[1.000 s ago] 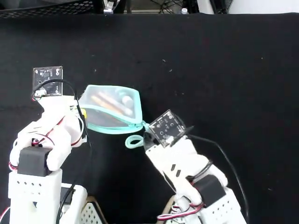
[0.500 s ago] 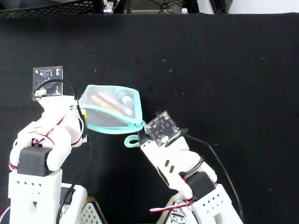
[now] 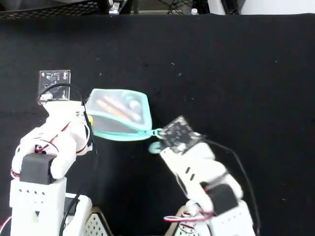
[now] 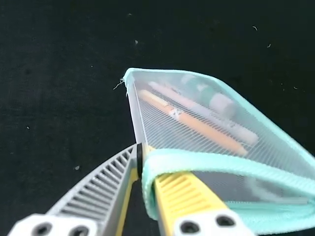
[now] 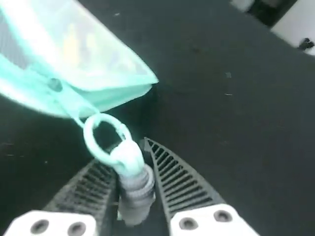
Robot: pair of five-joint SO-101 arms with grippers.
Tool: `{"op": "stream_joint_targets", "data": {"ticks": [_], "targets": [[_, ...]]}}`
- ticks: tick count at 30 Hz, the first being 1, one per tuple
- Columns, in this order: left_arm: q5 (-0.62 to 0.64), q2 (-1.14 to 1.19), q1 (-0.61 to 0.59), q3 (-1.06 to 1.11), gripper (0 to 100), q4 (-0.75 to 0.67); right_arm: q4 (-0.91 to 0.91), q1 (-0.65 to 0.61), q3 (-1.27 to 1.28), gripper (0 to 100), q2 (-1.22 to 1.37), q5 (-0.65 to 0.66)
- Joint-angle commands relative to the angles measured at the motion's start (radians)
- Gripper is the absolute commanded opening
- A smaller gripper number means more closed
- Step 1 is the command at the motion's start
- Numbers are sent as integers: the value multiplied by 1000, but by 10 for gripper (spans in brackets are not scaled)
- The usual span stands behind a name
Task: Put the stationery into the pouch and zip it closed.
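The teal mesh pouch [image 3: 120,114] lies left of the table's middle, with an orange pen [image 4: 197,125] and pale stationery [image 4: 221,104] visible through its mesh. My left gripper [image 3: 87,119] is shut on the pouch's left end, and the teal zip edge [image 4: 197,162] is pinched between its grey and yellow fingers [image 4: 184,196]. The zipper slider [image 5: 54,84] sits at the pouch's right corner. From it hangs a teal ring pull [image 3: 155,146]. My right gripper [image 5: 132,155] is shut on the pull's lower end [image 5: 129,157], just off that corner.
Black cloth covers the table [image 3: 236,69]. A square marker board [image 3: 54,81] rides on the left arm, and another [image 3: 179,132] on the right arm. Both arm bases stand at the near edge. Open cloth stretches to the right and far side.
The right arm first shifted left, then swung right, carrying the ring pull to the right of the pouch's corner. The left arm and pouch barely moved.
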Motion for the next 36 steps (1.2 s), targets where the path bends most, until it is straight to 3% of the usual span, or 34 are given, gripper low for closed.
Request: {"op": "stream_joint_targets", "data": {"ticks": [1,6,12,19,23,36], "targets": [[-6,-3,-4,-81,30,-21,106,25,-122,12,-93,14],[-3,8,-2,-242,30,-8,112,0,-202,12,-79,89],[-8,57,-2,-504,30,112,115,-2,-484,12,216,121],[0,350,-1,-809,30,308,288,-32,-990,12,618,124],[3,512,-1,-1029,30,457,391,-83,-1144,12,753,120],[29,821,68,-940,30,442,322,-81,-1012,12,874,118]]}}
